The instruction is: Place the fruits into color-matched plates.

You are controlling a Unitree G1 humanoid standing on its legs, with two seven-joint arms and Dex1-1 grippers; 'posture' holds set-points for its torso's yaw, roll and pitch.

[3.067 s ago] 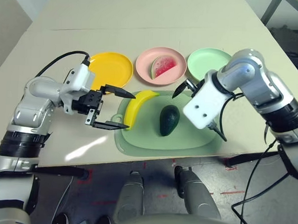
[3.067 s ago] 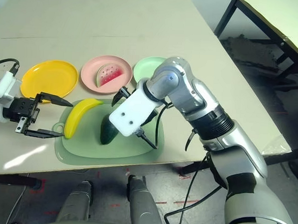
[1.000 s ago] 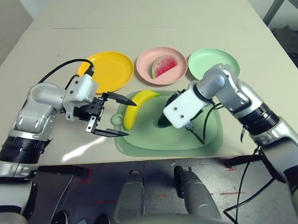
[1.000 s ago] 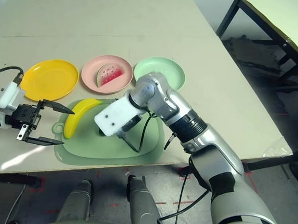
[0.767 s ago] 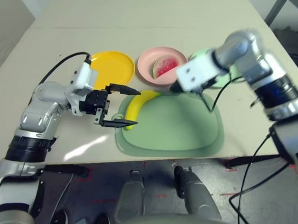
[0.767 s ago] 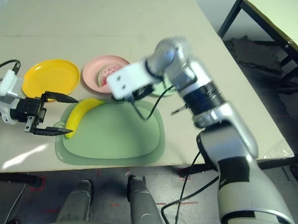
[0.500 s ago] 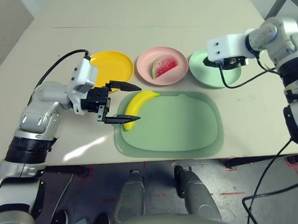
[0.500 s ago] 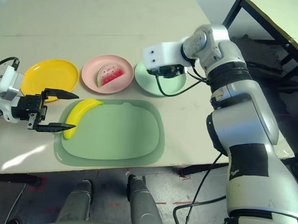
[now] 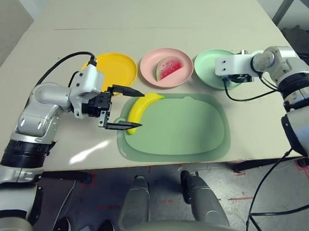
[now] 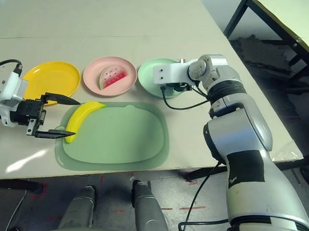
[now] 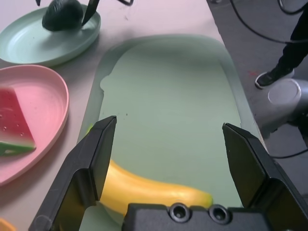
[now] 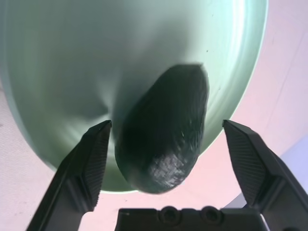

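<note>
Since three seconds ago the avocado [image 12: 163,127] has gone from the green mat [image 9: 184,132] to the mint green plate [image 11: 29,41] at the far right, where the right gripper [image 12: 166,159] now hovers over it with its fingers spread wide and apart from it. Left gripper [image 9: 125,108] is also wide open, one finger above the far part and the other above the near end of the banana [image 9: 140,109], which lies on the left part of the mat. Watermelon wedge [image 9: 169,69] sits in the pink plate [image 9: 151,76], and the yellow plate [image 9: 115,72] is at the far left of the desk [image 9: 149,22].
</note>
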